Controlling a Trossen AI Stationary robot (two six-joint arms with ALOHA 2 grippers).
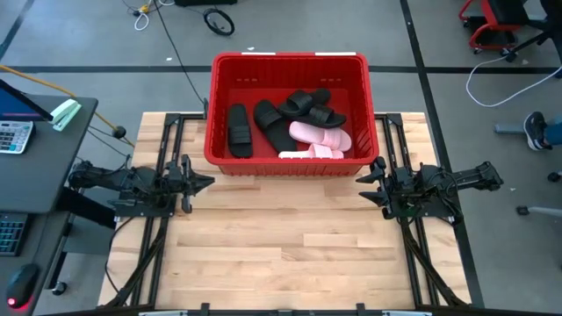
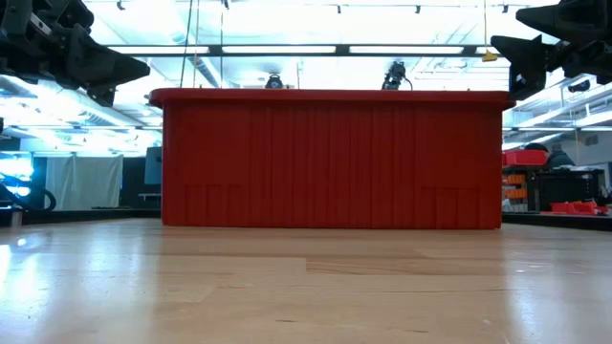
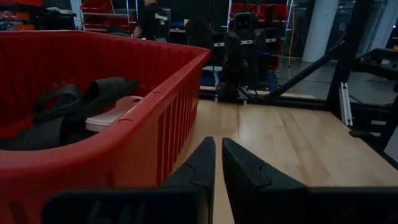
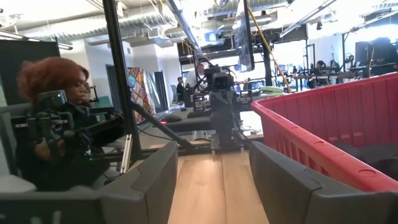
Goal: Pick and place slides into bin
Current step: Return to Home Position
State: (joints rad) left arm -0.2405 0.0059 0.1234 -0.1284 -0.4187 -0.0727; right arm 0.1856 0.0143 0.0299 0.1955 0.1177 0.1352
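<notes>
The red bin (image 1: pixel 221 156) stands at the table's far middle; it also shows in the low view (image 2: pixel 333 158). Inside it lie several slides: black ones (image 1: pixel 239 130) (image 1: pixel 274 125) (image 1: pixel 309 104) and two pale pink ones (image 1: pixel 321 134) (image 1: pixel 312 154), resting on the bin's floor and partly on each other. Some show in the left wrist view (image 3: pixel 93 99). My left gripper (image 1: pixel 207 183) (image 3: pixel 217 146) is shut and empty, just near of the bin's left near corner. My right gripper (image 1: pixel 362 184) (image 4: pixel 214 165) is open and empty by the bin's right near corner.
Bare wooden table top (image 1: pixel 290 246) spreads out near of the bin. A desk with a calculator (image 1: pixel 13 136) stands left of the table. Cables lie on the floor beyond the bin. A person (image 4: pixel 53 84) sits beyond the table's left side; another person (image 3: pixel 152 18) stands in the room.
</notes>
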